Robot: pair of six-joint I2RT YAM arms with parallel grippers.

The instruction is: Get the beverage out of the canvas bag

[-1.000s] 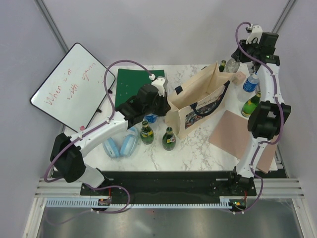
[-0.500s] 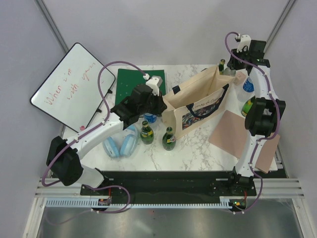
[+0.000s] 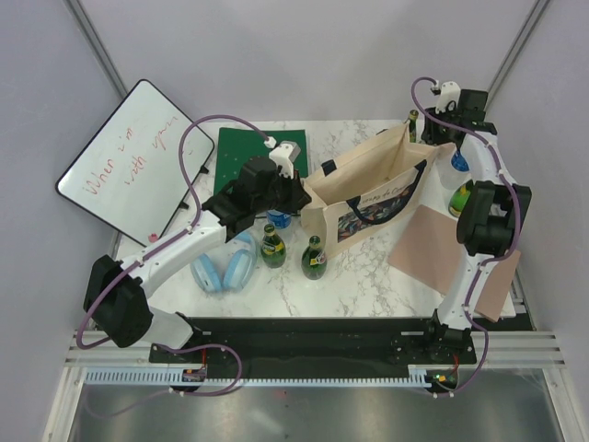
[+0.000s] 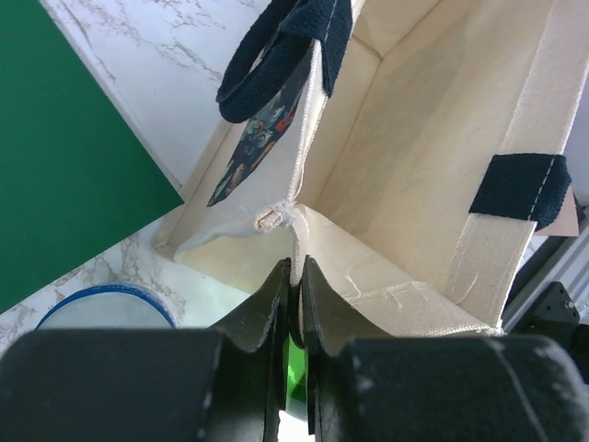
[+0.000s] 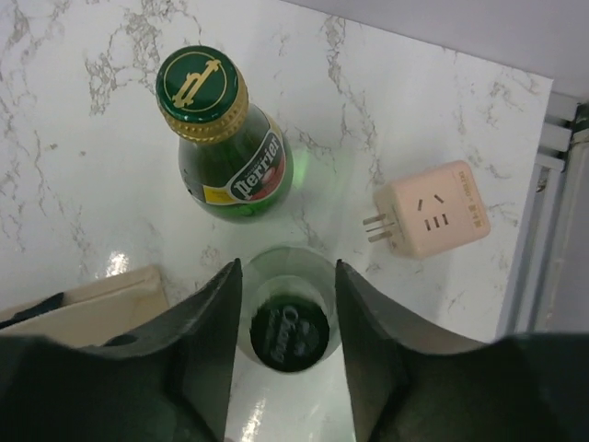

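The beige canvas bag [image 3: 368,189] stands open mid-table, black handles and dark print panel towards me. My left gripper [image 3: 299,195] is shut on the rim at the bag's left corner; in the left wrist view the fingers [image 4: 296,276] pinch the canvas seam [image 4: 293,216]. My right gripper [image 3: 433,129] is behind the bag's far right end, open around the top of a clear bottle with a dark cap [image 5: 290,331], which is upright between the fingers [image 5: 287,285]. I cannot tell whether the bottle's base touches the table.
A green Perrier bottle [image 5: 225,138] stands right beside the clear bottle, a pink plug adapter [image 5: 431,210] to its right. Two green bottles [image 3: 271,244] [image 3: 315,258] and blue headphones [image 3: 225,270] lie before the bag. A blue-capped bottle [image 3: 457,161], another green bottle [image 3: 463,196], a green mat [image 3: 248,157] and a whiteboard [image 3: 129,157] surround it.
My right gripper has carried the clear bottle down behind the bag's far end. My left gripper has drawn the bag's corner slightly left.
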